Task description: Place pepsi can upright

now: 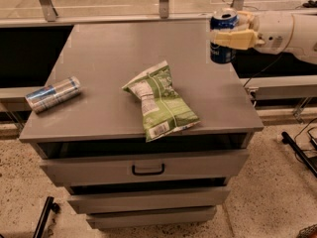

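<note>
Blue pepsi can (222, 53) is upright, clasped by the pincer (226, 32) at the desk's (109, 48) far right edge. Green bag (161, 100) lies mid-desk.
</note>
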